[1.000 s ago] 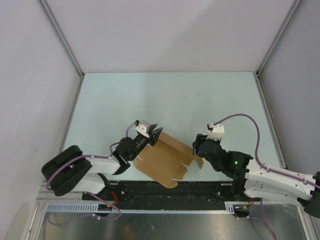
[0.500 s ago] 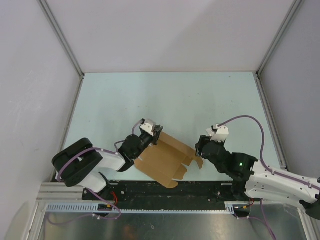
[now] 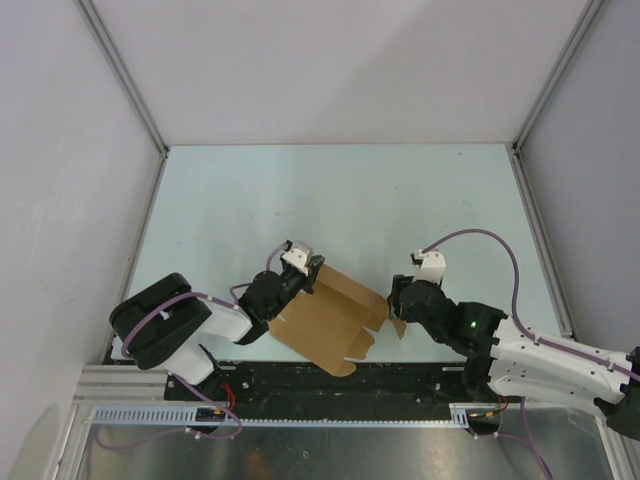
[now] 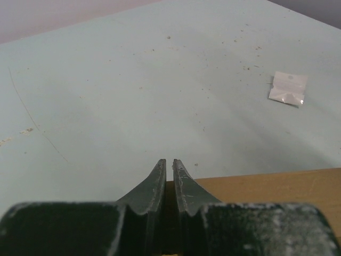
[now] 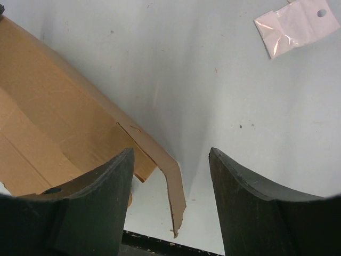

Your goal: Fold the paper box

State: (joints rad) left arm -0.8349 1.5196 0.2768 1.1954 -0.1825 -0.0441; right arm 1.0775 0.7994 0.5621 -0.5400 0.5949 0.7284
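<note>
Between the almost closed jaws of the left gripper [image 4: 169, 161] sits an edge of the paper box [image 3: 325, 320], apparently pinched to steady it, while the right gripper [image 5: 170, 152] gapes wide and empty astride a corner flap [image 5: 173, 184], likely readying a fold.

- The paper box [image 4: 266, 189] is cut off to the right of the fingers [image 4: 184, 184] of the left gripper [image 4: 168, 162].
- Whether its edge is pinched between them cannot be told.
</note>
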